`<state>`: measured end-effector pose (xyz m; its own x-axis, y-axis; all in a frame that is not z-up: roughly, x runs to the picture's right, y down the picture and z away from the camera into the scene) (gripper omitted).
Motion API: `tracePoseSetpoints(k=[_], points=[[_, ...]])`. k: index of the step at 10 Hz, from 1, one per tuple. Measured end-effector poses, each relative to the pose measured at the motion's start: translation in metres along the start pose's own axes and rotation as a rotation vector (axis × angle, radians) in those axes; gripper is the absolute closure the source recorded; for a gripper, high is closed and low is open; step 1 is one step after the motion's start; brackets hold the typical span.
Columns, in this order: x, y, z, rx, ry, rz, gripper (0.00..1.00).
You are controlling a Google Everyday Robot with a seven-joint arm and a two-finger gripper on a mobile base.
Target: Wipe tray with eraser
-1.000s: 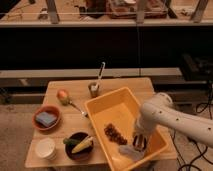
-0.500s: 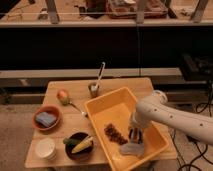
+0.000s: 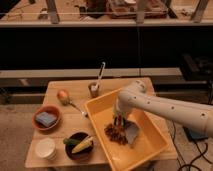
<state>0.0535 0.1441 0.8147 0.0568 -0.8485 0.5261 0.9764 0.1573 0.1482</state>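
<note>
A yellow tray sits on the right half of the wooden table, with a bunch of dark grapes on its floor. A grey eraser pad lies in the tray just right of the grapes. My gripper reaches down into the tray from the white arm and sits right above the grapes, at the eraser's upper left edge.
On the table's left are a red bowl with a blue sponge, a white cup, a dark bowl with corn, an apple, a spoon, and a cup holding a utensil.
The arm has swung left across the tray, carrying the gripper and eraser from the tray's right side toward the grapes at its middle.
</note>
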Motion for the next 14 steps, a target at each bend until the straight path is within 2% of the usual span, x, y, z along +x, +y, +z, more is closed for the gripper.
tracePoseSetpoints(k=[2, 3, 5, 9, 12, 14], points=[[-0.009, -0.023, -0.005, 0.025, 0.001, -0.054, 0.99], [-0.016, -0.028, -0.009, 0.022, 0.002, -0.059, 0.99], [-0.031, -0.023, -0.021, 0.004, -0.004, -0.061, 0.99], [-0.092, 0.007, -0.039, -0.028, -0.059, -0.053, 0.99], [-0.122, 0.058, -0.052, -0.059, -0.071, 0.052, 0.99], [-0.132, 0.079, -0.051, -0.086, -0.066, 0.117, 0.99]])
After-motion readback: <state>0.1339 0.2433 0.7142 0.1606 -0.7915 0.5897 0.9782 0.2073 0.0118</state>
